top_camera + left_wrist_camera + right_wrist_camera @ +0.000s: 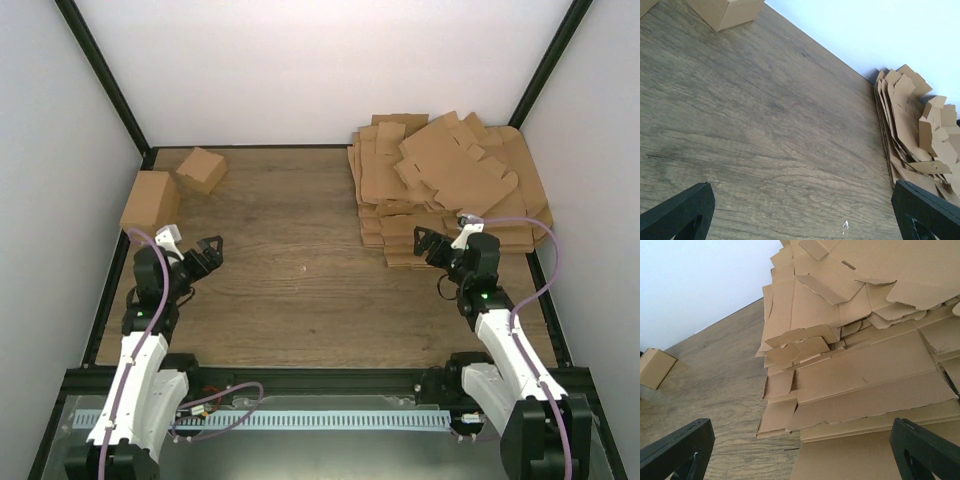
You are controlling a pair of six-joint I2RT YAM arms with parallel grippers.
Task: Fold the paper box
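Table [300, 260]: heap [450, 180] by right end effector [432, 248]

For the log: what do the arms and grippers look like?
The left arm and right arm have white lower shells and black upper joints. A lilac cable loops along each. The left gripper and right gripper have black, wedge-shaped fingers. A green light glows on the right arm.

You see a heap [445, 185] of loose brown sheets at the far right of the wood table [300, 280]. At far left, a small carton [201, 169] sits skewed just beside a large carton [150, 200].
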